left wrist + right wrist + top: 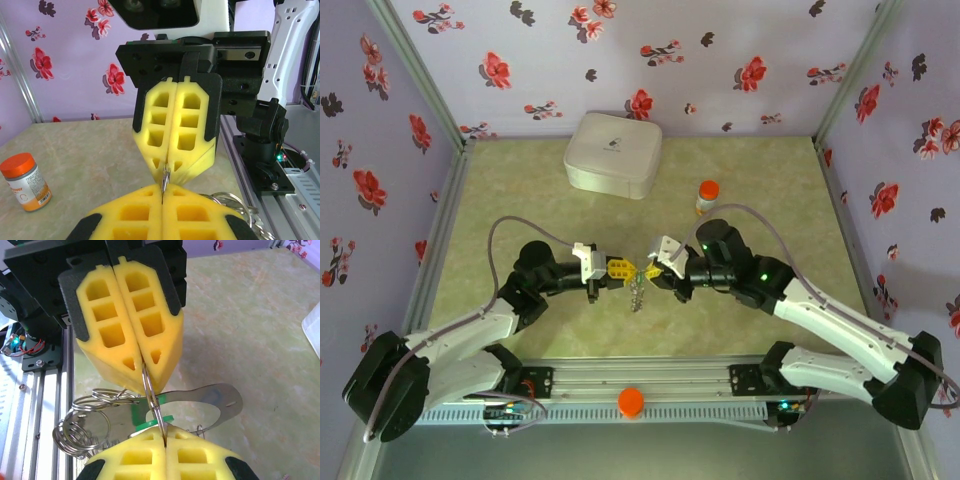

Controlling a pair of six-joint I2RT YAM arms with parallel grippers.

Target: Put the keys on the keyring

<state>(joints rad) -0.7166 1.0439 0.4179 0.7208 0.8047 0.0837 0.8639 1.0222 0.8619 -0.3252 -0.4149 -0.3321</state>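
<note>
Left claw (145,385) and right claw (167,172) are nose to nose, on the near side of the orange-capped bottle (706,196) and a little to its left. The whole bundle (638,292) hangs between them, clear of the table (520,200).

First worry: the keyring (150,399) is only a thin wire, and each claw has it by the very tips of its foam. If I pull the two apart or twist, I reckon the wire slips out of one side and the lot swings or drops.

Second worry: the tips are almost touching. Any push toward each other rams foam into foam and could bend the ring.

Third worry: there's a tangle under the grip. I see a coil of spare rings (80,432), a flat metal tag (215,399) and the green-headed key (150,426), which sits right at my right fingertips. Any of that could snag as I work. I also can't tell whether that green key is already threaded on the ring or just riding along with the rest, so I'd check before I let go.

Now the claws themselves. On the left claw the pads (125,315) are pressed together with no gap showing, and they pinch the ring's wire at the tip. The right claw is the same: squeezed tight, with that same wire caught in the seam between its pads. Neither claw touches the table or the bottle.
</note>
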